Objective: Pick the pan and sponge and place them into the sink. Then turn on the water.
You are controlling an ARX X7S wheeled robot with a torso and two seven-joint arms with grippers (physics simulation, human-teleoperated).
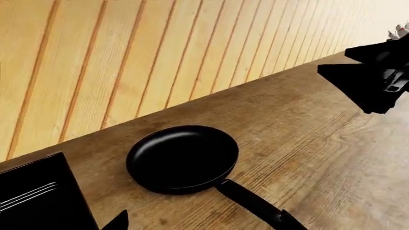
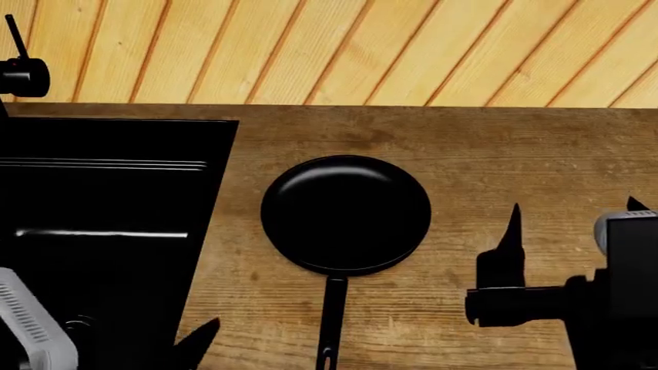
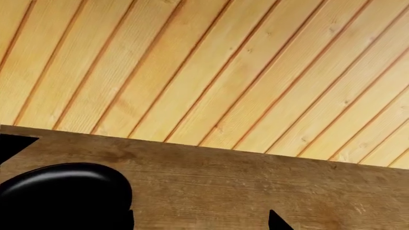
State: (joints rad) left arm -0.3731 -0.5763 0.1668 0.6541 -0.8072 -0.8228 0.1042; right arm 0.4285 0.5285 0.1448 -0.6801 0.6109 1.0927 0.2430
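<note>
- Head view: the pan (image 2: 346, 213) sits flat on the wooden surface (image 2: 535, 162), its thin handle running toward the robot, just beside the right edge of the sink (image 2: 103, 193).
- A dark faucet lever (image 2: 21, 69) shows at the far left corner, against the plank wall (image 2: 360, 46).
- The right pincer (image 2: 571, 231) hovers over bare wood, to the right of the pan and apart from it, its two dark tips spread apart with nothing between them.
- Of the left pincer (image 2: 196, 339) only one tip shows at the near edge of the sink; I cannot tell how its jaws stand.
- Left wrist view: the pan (image 1: 182, 158) lies between the sink corner (image 1: 38, 196) and the right arm's pincer (image 1: 374, 79).
- Right wrist view: the pan rim (image 3: 64, 196) and the wall behind the surface show.
</note>
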